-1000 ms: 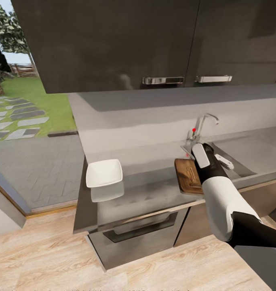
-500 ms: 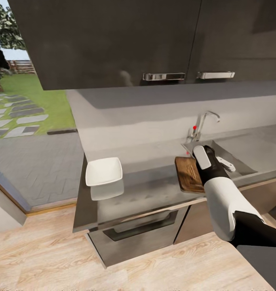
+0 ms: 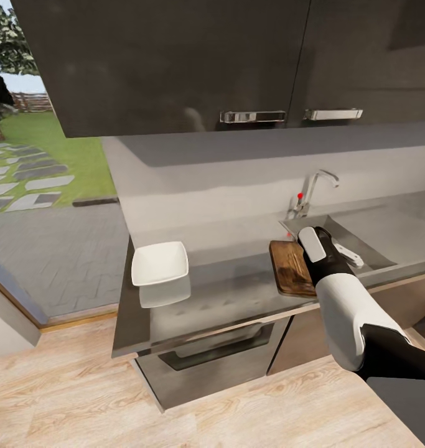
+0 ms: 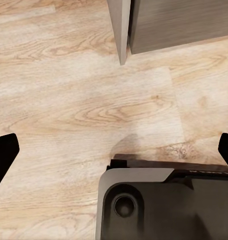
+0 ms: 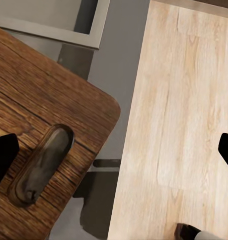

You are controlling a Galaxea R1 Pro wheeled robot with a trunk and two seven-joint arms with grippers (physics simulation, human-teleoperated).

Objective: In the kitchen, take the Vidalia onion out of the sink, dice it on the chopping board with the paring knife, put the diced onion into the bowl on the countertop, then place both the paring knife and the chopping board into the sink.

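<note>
Currently logged: my right gripper (image 5: 114,150), fingers spread wide, holding nothing, hovers over the chopping board (image 3: 289,267) on the countertop (image 3: 224,292) beside the sink (image 3: 361,249); bowl (image 3: 160,264) well apart.

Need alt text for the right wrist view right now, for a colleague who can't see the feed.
The right gripper hangs open over the corner of the chopping board at its slot-handle end, dark fingertips spread at either edge of the picture. The board lies on the grey countertop near its front edge, with light wood floor beyond and below.
</note>
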